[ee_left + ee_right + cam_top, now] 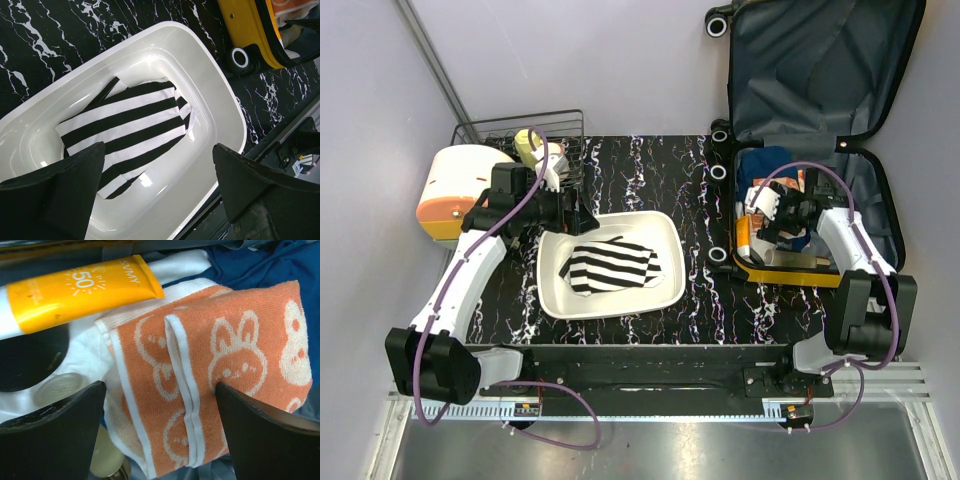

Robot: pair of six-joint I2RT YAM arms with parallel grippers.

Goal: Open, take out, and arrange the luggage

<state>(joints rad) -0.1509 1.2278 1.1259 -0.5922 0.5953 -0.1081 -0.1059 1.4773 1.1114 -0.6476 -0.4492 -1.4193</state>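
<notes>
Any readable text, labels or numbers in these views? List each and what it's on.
"50": on the yellow tube lying in the luggage, right wrist view.
"SVMY": near the same tube's crimped end; the letters are uncertain.
Small print beside the "50": too blurred to read.
No text on the orange towel, only rabbit faces.
Nothing readable in the other views.

Both arms share one build. The left arm [460,285] has smooth white links set between chunky black joint housings [430,365], and the right arm [848,240] matches it. A purple cable [805,164] runs along each arm from base to wrist, with more purple cable trailing beside the bases. In the wrist views, the left fingers [55,200] and the right fingers [50,435] are broad matte-black wedges with slightly scuffed, dusty edges.
</notes>
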